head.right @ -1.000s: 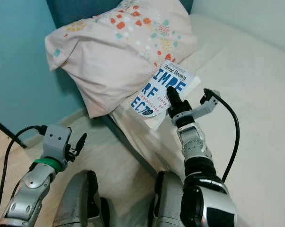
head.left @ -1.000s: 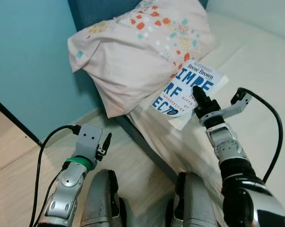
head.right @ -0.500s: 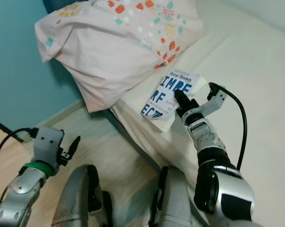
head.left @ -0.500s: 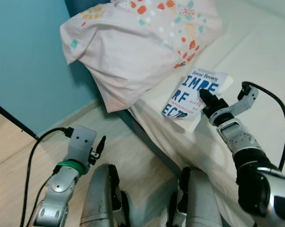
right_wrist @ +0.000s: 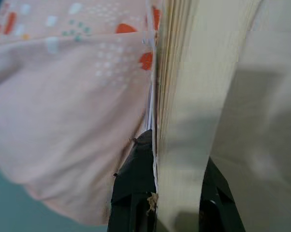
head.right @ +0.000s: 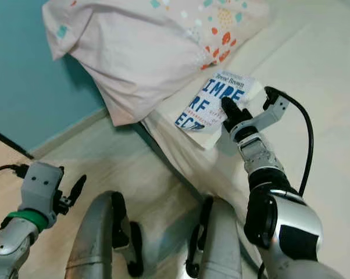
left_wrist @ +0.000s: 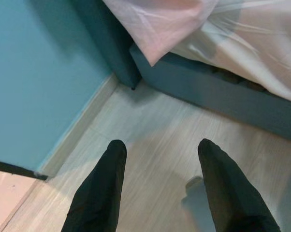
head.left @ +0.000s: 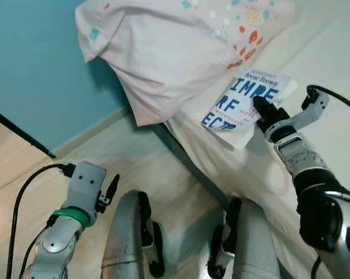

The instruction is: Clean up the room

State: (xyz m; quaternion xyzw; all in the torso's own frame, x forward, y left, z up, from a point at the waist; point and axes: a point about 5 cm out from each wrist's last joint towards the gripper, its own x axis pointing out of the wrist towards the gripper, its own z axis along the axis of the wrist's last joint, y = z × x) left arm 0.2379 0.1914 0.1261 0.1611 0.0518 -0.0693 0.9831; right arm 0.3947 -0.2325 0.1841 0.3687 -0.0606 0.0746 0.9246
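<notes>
A white book (head.left: 238, 102) with big blue letters on its cover is on the mattress near its edge (head.left: 262, 174), just below a pale pink pillow (head.left: 175, 46) with coloured spots. My right gripper (head.left: 260, 106) is shut on the book's near edge; in the right wrist view the page block (right_wrist: 194, 96) sits between the black fingers (right_wrist: 136, 183). My left gripper (head.left: 112, 187) hangs low at the left over the wooden floor (left_wrist: 174, 125), with its fingers (left_wrist: 104, 188) open and nothing between them.
A teal wall (head.left: 35, 70) stands at the left, with a skirting board along the floor. The dark bed frame (head.left: 186, 163) runs diagonally under the mattress. My silver legs (head.left: 128, 244) stand close to the bed. The white sheet (head.left: 332, 75) stretches off to the right.
The whole view has shifted, so the camera moved. My right gripper keeps its hold on the book. The left arm now sits lower and further left in the picture.
</notes>
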